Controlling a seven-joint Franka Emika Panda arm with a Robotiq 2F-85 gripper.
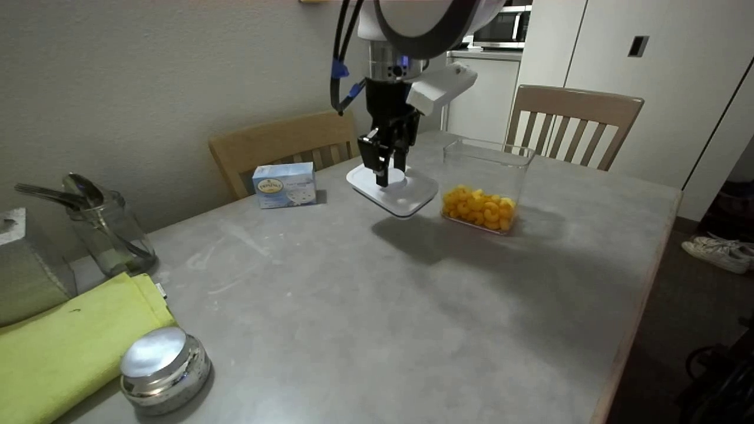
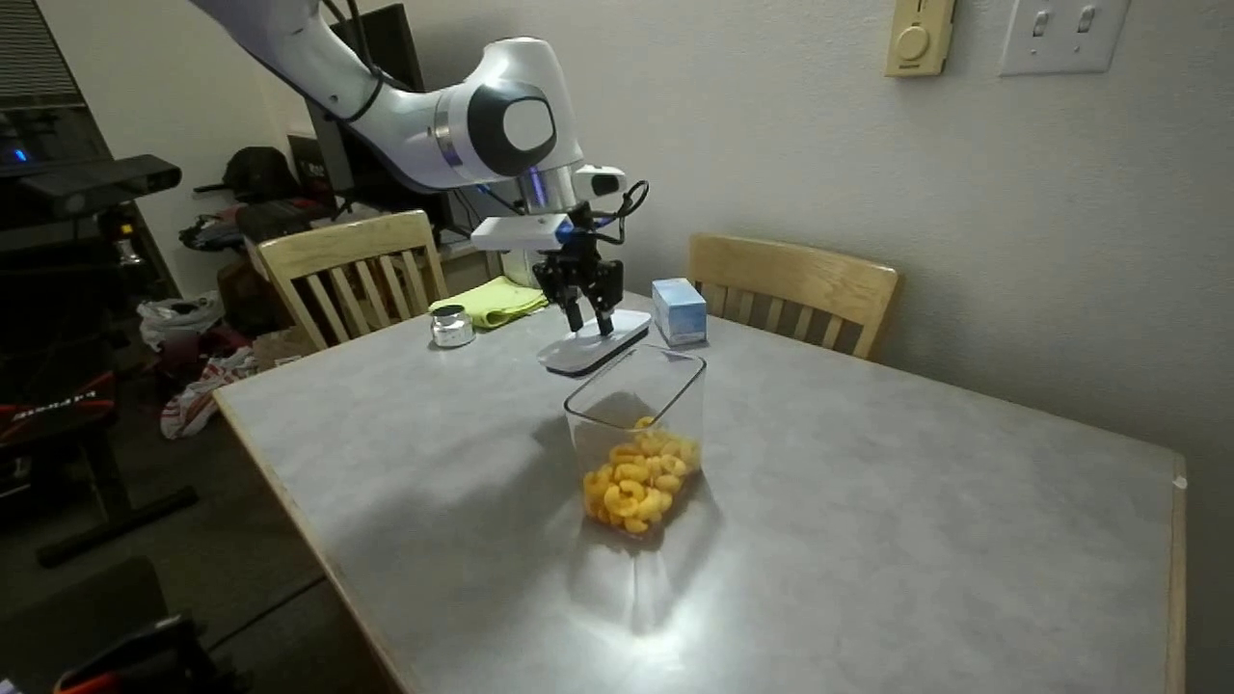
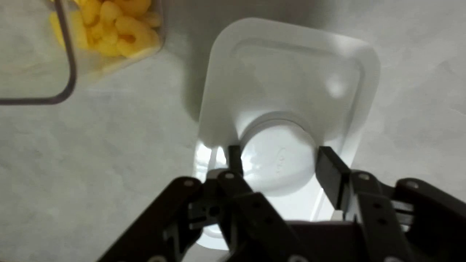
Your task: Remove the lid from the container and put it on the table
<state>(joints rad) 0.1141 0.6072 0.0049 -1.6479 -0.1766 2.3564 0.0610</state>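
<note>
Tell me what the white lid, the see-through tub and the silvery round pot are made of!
The lid looks like shiny plastic: light glares off it. The tub seems clear, glossy plastic, maybe glass: yellow pieces show through. The pot is probably polished metal: it gleams like a mirror.

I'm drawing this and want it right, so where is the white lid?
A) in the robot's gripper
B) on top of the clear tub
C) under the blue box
A: in the wrist view the gripper is closed on the round raised middle of the white lid, and in both exterior views the clear tub stands open at the top.
</note>
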